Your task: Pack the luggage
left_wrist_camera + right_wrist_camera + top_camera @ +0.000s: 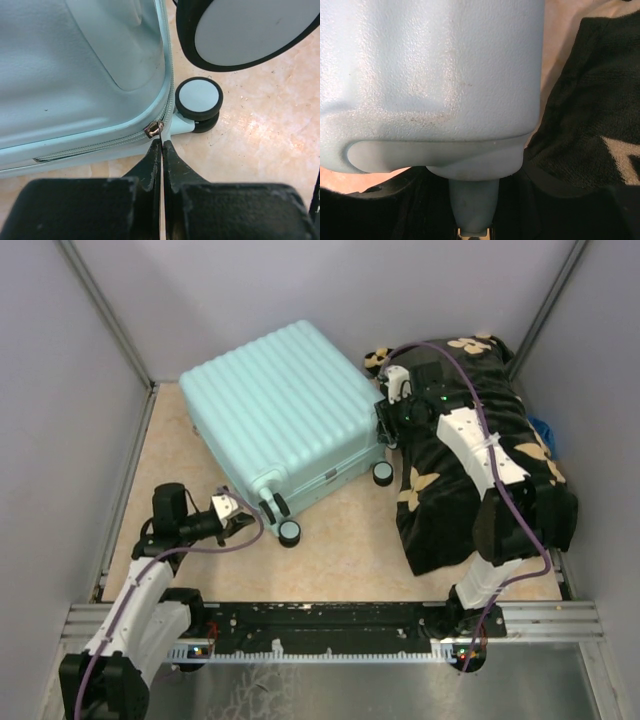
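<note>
Overhead: a large pale mint-blue ribbed hard-shell suitcase is lying closed on the table beside a black flowered blanket. Left wrist alone is showing the left gripper clenched at a metal zip slider. Right wrist: the right gripper is grasping the suitcase's pale stem.

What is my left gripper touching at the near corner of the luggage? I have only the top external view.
Observer: The left gripper is shut, its tips just under the metal zip slider on the luggage. I cannot tell whether it pinches the tab.
Operator: And where does the right gripper hold?
Observer: The right gripper is closed on a pale blue stem that sticks out under a corner of the luggage.
</note>
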### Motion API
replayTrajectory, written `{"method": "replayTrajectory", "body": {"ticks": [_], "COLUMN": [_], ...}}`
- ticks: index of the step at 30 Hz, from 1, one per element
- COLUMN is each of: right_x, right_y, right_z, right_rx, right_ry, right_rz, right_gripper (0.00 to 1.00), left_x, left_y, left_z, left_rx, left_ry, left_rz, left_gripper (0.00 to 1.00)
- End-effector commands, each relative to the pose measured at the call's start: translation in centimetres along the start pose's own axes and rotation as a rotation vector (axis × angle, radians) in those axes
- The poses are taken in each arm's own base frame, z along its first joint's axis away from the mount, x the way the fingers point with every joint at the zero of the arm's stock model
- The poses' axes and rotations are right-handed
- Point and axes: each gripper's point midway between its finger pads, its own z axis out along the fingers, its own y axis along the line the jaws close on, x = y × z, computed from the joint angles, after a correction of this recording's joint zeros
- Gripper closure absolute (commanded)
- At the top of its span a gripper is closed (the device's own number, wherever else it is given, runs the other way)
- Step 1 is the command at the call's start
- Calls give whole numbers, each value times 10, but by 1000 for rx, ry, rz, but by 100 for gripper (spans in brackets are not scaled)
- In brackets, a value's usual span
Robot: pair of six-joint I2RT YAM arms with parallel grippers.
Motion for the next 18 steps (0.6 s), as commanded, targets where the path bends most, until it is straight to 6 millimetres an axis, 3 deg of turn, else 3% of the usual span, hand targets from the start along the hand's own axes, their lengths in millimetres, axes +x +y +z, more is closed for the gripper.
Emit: {"method": "replayTrajectory", "body": {"ticks": [1,6,11,18], "right_x": [-41,-42,-39,-41], "right_y": [25,27,31,38], "right_z": [7,12,17,20], "right_rx": [-48,-46,-45,-45], "right_ry": [-105,-98,-86,-83], "right_rz": [-43,-49,-56,-75], "right_gripper": [100,100,100,100], "left_x": [-66,-52,-69,-71], "left_y": [-26,-25,-31,-40], "left_z": [-5,10,28,57], "left_rx": [138,34,-21,-108], "left_ry": [-215,-189,-233,-225], "left_rz": [97,73,19,36], "left_gripper": [100,100,100,100]}}
